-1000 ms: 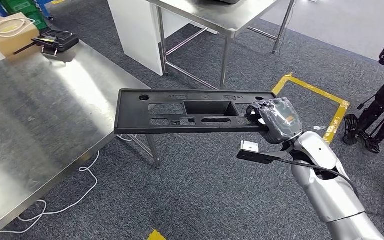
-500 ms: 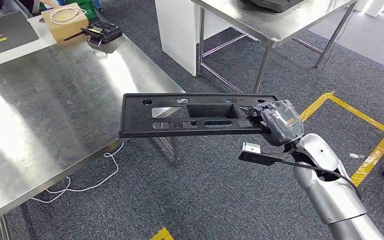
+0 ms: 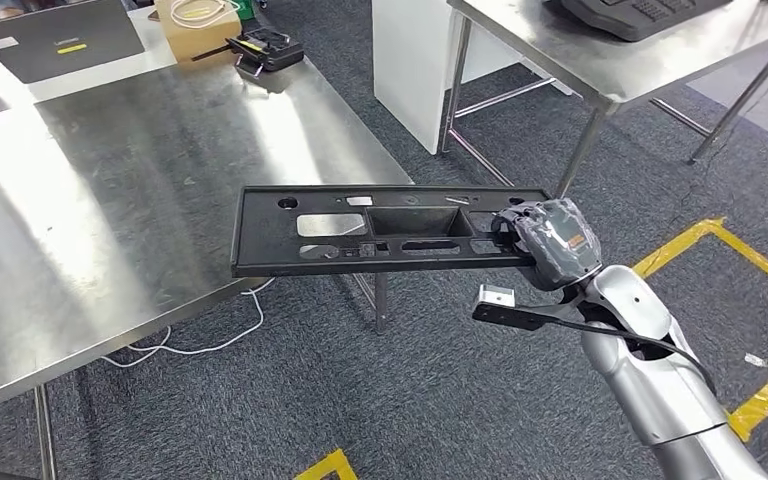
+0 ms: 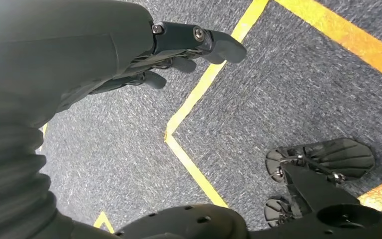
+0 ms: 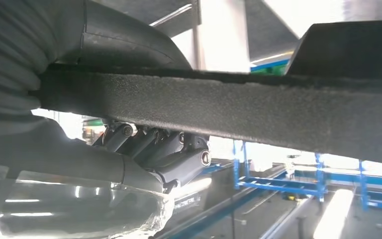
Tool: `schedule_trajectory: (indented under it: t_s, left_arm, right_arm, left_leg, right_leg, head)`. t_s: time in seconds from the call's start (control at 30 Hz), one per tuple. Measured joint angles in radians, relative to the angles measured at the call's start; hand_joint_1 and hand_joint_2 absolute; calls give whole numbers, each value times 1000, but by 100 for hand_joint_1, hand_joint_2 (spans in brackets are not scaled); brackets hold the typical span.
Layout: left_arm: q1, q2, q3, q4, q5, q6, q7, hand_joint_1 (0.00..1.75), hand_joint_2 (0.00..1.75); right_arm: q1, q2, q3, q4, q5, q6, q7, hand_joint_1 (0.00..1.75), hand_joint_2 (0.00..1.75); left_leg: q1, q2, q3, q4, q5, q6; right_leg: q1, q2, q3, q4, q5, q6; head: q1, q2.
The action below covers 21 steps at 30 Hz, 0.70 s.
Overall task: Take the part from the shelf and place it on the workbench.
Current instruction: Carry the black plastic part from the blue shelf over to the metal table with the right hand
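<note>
No readable text anywhere, laptop [image 3: 65, 38] lid logo (top left of workbench [image 3: 110, 200]) perhaps lettering, too small

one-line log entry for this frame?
phase: carry | right hand grips long black plastic panel by one end | panel partly over steel workbench corner | left hand empty

Left of the right hand [image 3: 550, 243], broad bare steel workbench top [image 3: 110, 200] lies open. Obstacles only at its far edge: grey closed laptop [image 3: 60, 38], cardboard box [image 3: 198, 18], small black tool [image 3: 268, 50].

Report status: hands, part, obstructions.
Right hand grips black part by one end, held level over workbench corner. Left hand hangs empty. Nothing under part's path.
</note>
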Motion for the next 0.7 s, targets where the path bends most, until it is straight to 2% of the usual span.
schedule_trajectory:
  t_s: [0.07, 0.13, 0.2, 0.23, 0.27, 0.33, 0.37, 0.43, 0.5, 0.53, 0.57, 0.6, 0.67, 0.7]
  left_arm:
    - [0, -2, 0, 0, -1, -1, -3, 0, 175]
    - [-4, -4, 0, 0, -4, -2, -6, 0, 175]
    - [-6, -6, 0, 0, -4, -2, -7, 0, 175]
    - [-5, -7, 0, 0, -4, -2, -7, 0, 175]
    - [-4, -8, 0, 0, -4, -3, -7, 0, 175]
    - [-3, -9, 0, 0, -4, -3, -7, 0, 175]
    - [-3, -9, 0, 0, -4, -3, -7, 0, 175]
    - [-4, -9, 0, 0, -4, -3, -7, 0, 175]
    - [-2, -9, 1, 0, -4, -2, -7, 0, 175]
    - [0, -7, 1, 0, -4, -2, -7, 0, 175]
    - [2, -7, 1, 0, -4, -2, -7, 0, 175]
    - [2, -6, 1, 0, -4, -2, -7, 0, 175]
    - [0, -6, 2, 0, -6, -2, -6, 0, 175]
    - [-1, -6, 2, 0, -7, -2, -5, 0, 175]
  right_arm:
    - [-1, -1, 0, -1, 1, 0, 0, 175, 175]
    - [3, -8, 0, -2, 2, -1, 1, 175, 175]
    - [12, -14, 0, -1, 4, -1, 2, 175, 175]
    - [14, -15, 0, -1, 5, -1, 2, 175, 175]
    - [16, -16, 0, -1, 5, -1, 2, 175, 175]
    - [16, -17, 0, -1, 6, -1, 2, 175, 175]
    - [16, -17, 0, -1, 6, -1, 2, 175, 175]
    - [16, -17, 0, 0, 6, -1, 2, 175, 175]
    - [16, -17, 1, -1, 6, -1, 2, 175, 175]
    - [15, -15, 2, -1, 6, -1, 2, 175, 175]
    - [14, -14, 2, -1, 6, -1, 2, 175, 175]
    - [12, -12, 2, -1, 6, -1, 2, 175, 175]
    - [11, -12, 1, -1, 6, -1, 3, 175, 175]
    - [11, -13, 1, -1, 7, -1, 4, 175, 175]
  left_leg:
    - [8, -26, 9, -11, 8, 9]
    - [14, -57, 12, -15, 13, 15]
    - [14, -92, 12, -15, 13, 16]
    - [15, -106, 13, -14, 12, 15]
    - [16, -121, 14, -13, 12, 14]
    - [19, -146, 16, -10, 10, 9]
    - [19, -157, 15, -8, 8, 4]
    - [17, -174, 9, -4, 8, -8]
    - [18, -191, 0, -6, 12, -19]
    - [20, -194, -3, -6, 12, -24]
    - [19, -180, -8, 4, 6, -28]
    - [18, -155, -18, 26, -8, -32]
    - [16, -89, -63, 120, -61, -39]
    - [18, -70, -95, 182, -89, -41]
  right_leg:
    - [-1, 43, -16, 45, -27, 3]
    - [-8, 106, -82, 180, -84, -1]
    - [-16, 123, -147, 293, -117, 6]
    - [-19, 124, -151, 290, -107, 15]
    - [-23, 126, -138, 253, -82, 26]
    - [-35, 146, -79, 116, -16, 49]
    - [-38, 165, -54, 59, 8, 55]
    - [-39, 186, -31, 9, 26, 48]
    - [-34, 174, -28, 5, 28, 31]
    - [-37, 165, -27, 4, 30, 24]
    - [-38, 156, -26, 3, 31, 17]
    - [-41, 146, -25, 1, 32, 10]
    - [-38, 127, -22, 1, 30, -1]
    - [-36, 117, -22, 1, 29, -6]
  head:
    - [1, 0]
    - [6, 0]
    - [9, 0]
    - [9, 0]
    - [9, 0]
    - [9, 0]
    - [10, 0]
    - [11, 0]
    - [10, 0]
    - [9, 0]
    - [7, 0]
    - [4, 0]
    - [-3, 0]
    - [-7, 0]
